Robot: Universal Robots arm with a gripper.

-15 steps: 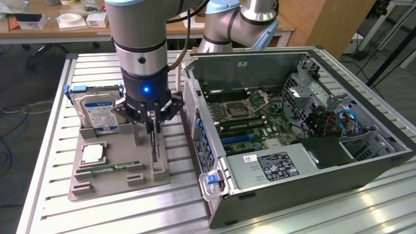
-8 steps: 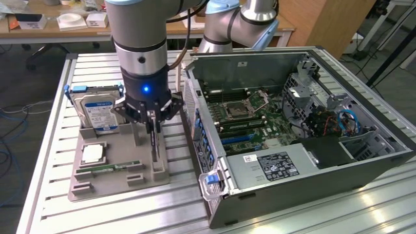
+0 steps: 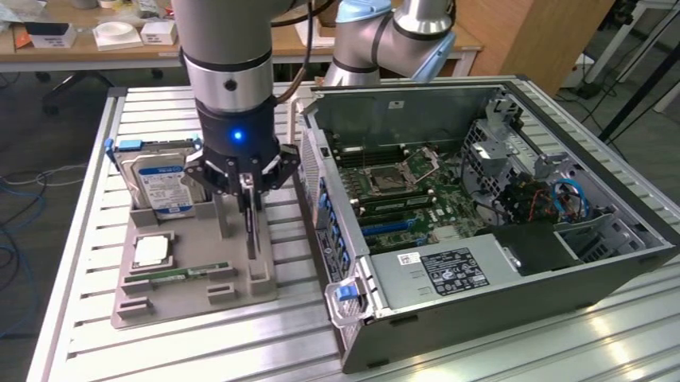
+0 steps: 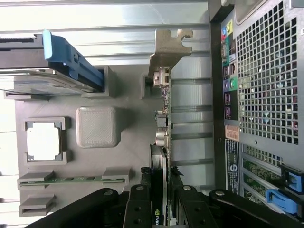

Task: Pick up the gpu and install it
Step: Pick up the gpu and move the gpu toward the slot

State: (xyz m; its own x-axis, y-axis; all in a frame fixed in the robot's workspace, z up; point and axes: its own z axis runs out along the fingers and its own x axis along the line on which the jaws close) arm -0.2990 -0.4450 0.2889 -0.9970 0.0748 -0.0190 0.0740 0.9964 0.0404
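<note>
The gpu (image 3: pixel 253 232) hangs on edge above the grey holder tray (image 3: pixel 170 306), to the exterior view's left of the open computer case (image 3: pixel 510 263). My gripper (image 3: pixel 248 195) sits straight over the card's top edge. In the wrist view, the gripper (image 4: pixel 160 214) has one black finger on each face of the gpu (image 4: pixel 162 124) and is shut on it. The card's silver bracket (image 4: pixel 167 45) is at the end away from the fingers. The card is lifted clear of the holder tray (image 4: pixel 128 152).
The tray holds a hard drive with a blue-white label (image 3: pixel 162 185), a processor chip (image 3: pixel 152 251) and a green memory stick (image 3: pixel 181 274). The case lies on its side with the motherboard (image 3: pixel 409 187) exposed, its wall close beside the tray.
</note>
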